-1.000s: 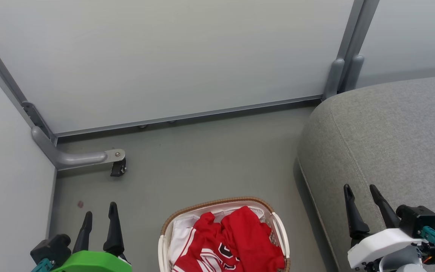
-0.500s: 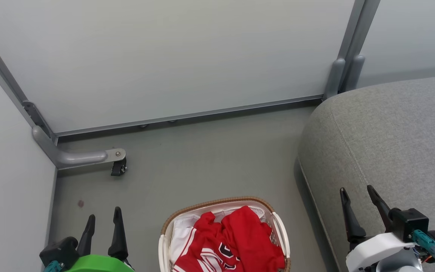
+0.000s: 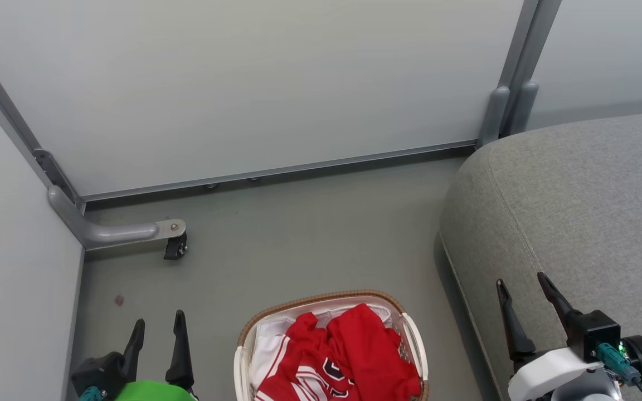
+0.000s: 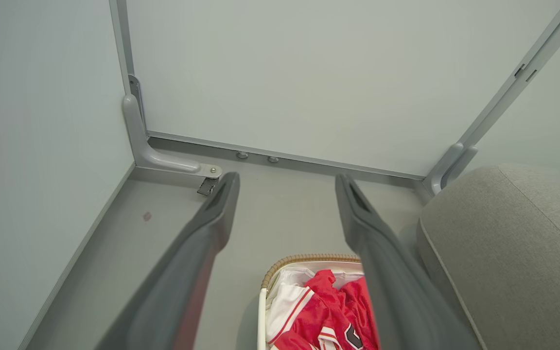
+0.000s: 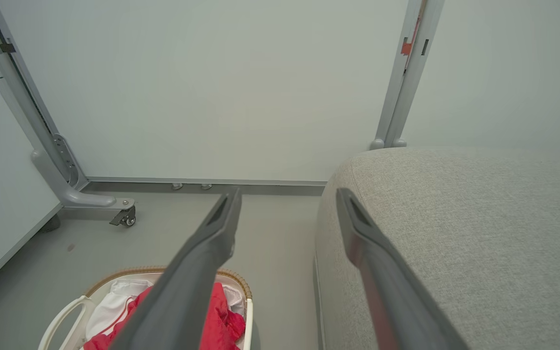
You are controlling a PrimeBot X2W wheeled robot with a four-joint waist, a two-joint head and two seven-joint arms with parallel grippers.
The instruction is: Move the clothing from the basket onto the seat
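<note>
The white perforated basket (image 3: 321, 298) with a brown woven rim stands on the floor at the bottom centre of the head view. The clothing (image 3: 349, 356), a red heap with white stripes and dark lettering, lies in it on a white liner (image 3: 268, 340). The grey seat (image 3: 577, 211) rises just right of the basket. My left gripper (image 3: 159, 318) hangs open over the floor left of the basket, holding nothing. My right gripper (image 3: 520, 279) stands open above the seat's near left edge, also holding nothing. The left wrist view shows the open left gripper (image 4: 287, 177) over the floor, with the basket (image 4: 309, 257) and clothing (image 4: 328, 311) low in view.
Pale partition panels close off the back and left. A grey bracket with a black caster (image 3: 175, 245) juts onto the floor at back left. A metal post (image 3: 507, 106) stands behind the seat's corner. Bare grey floor (image 3: 298, 239) lies beyond the basket.
Both grippers have drawn back toward the bottom edge of the head view, staying open. The right one has also drifted slightly left. Basket and clothing have not moved.
</note>
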